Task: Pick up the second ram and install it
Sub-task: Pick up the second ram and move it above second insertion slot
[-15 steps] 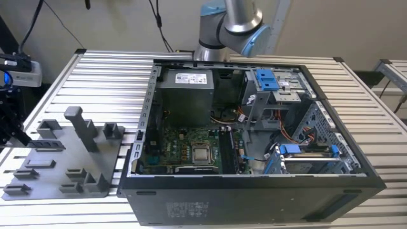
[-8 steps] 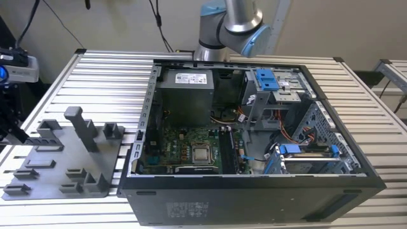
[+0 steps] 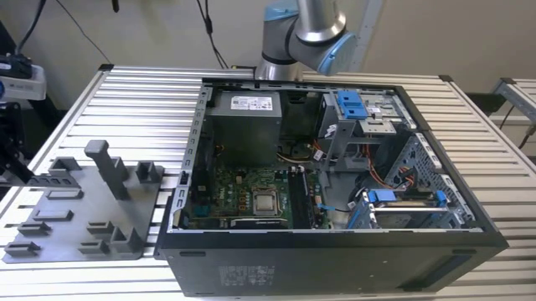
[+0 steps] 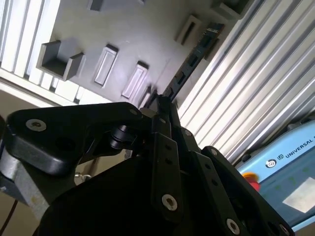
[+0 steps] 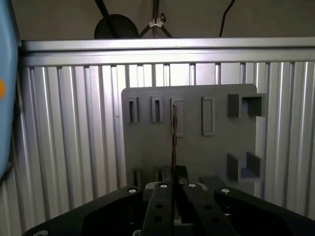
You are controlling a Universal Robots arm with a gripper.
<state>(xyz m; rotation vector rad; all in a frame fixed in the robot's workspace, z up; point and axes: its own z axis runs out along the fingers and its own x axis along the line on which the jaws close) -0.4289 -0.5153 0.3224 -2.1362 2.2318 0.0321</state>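
The second ram (image 5: 173,137) is a thin dark stick, seen edge-on in the first wrist view, reaching from my fingertips toward a slot of the grey fixture plate (image 5: 147,142). In the second wrist view the ram (image 4: 194,56) shows its flat side with dark chips. My gripper (image 5: 173,170) is shut on its near end, and its black fingers (image 4: 162,147) pinch the stick from both sides. In the exterior view the gripper (image 3: 15,168) is at the far left edge, with the ram (image 3: 54,182) sticking out over the plate's back corner. I cannot tell whether the stick touches the plate.
The open computer case (image 3: 199,125) lies at the middle of the slatted table, with the green board (image 3: 243,200) and its long black slots (image 3: 302,200) inside. Grey posts (image 3: 107,168) rise from the fixture plate (image 3: 75,219). A blue and grey pendant (image 4: 290,172) lies near the table.
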